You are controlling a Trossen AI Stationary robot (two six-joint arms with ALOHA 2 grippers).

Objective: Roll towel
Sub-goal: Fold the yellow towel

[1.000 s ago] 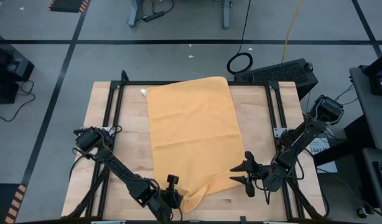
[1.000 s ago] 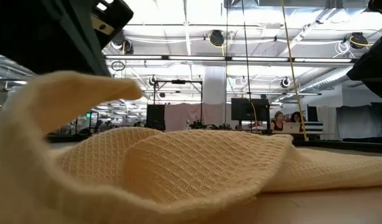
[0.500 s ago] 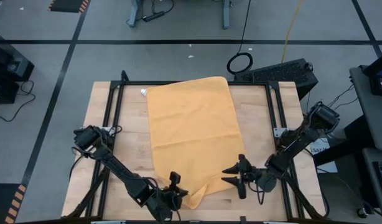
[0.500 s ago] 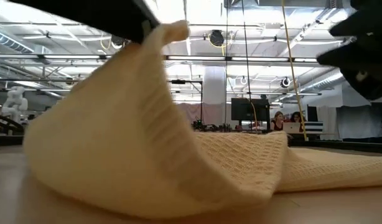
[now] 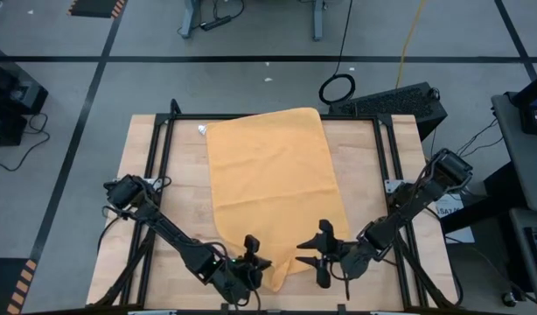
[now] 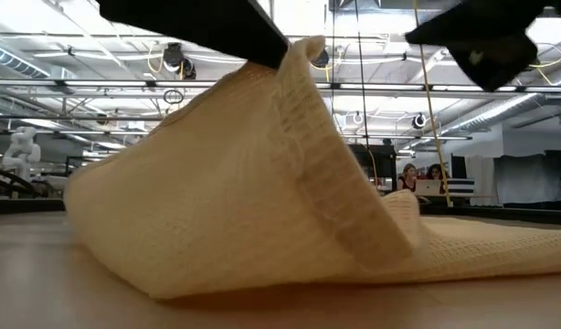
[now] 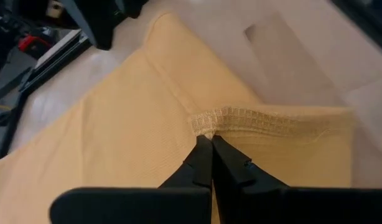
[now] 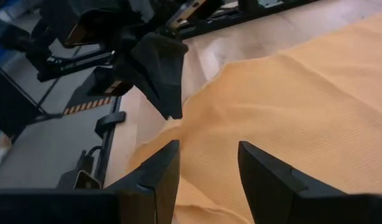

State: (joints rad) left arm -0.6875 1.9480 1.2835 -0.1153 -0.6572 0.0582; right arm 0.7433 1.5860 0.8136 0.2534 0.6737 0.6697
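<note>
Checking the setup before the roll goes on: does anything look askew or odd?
Only the towel: its near corner is lifted off the table, pinched by the left gripper. The rest lies flat. The right gripper, open, hovers by the near edge.

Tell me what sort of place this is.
Probably a large robotics lab or workshop: wooden table with a metal frame, taped floor markings, and open ceiling trusses over monitors.

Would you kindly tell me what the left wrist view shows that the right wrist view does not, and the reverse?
Only the left wrist view shows the left end effector pinched shut on the hemmed edge of the towel. Only the right wrist view shows the right end effector open above the cloth, not gripping it, with the left arm's fingers holding the lifted corner farther off. Both show the mustard-yellow towel on the wooden table.
</note>
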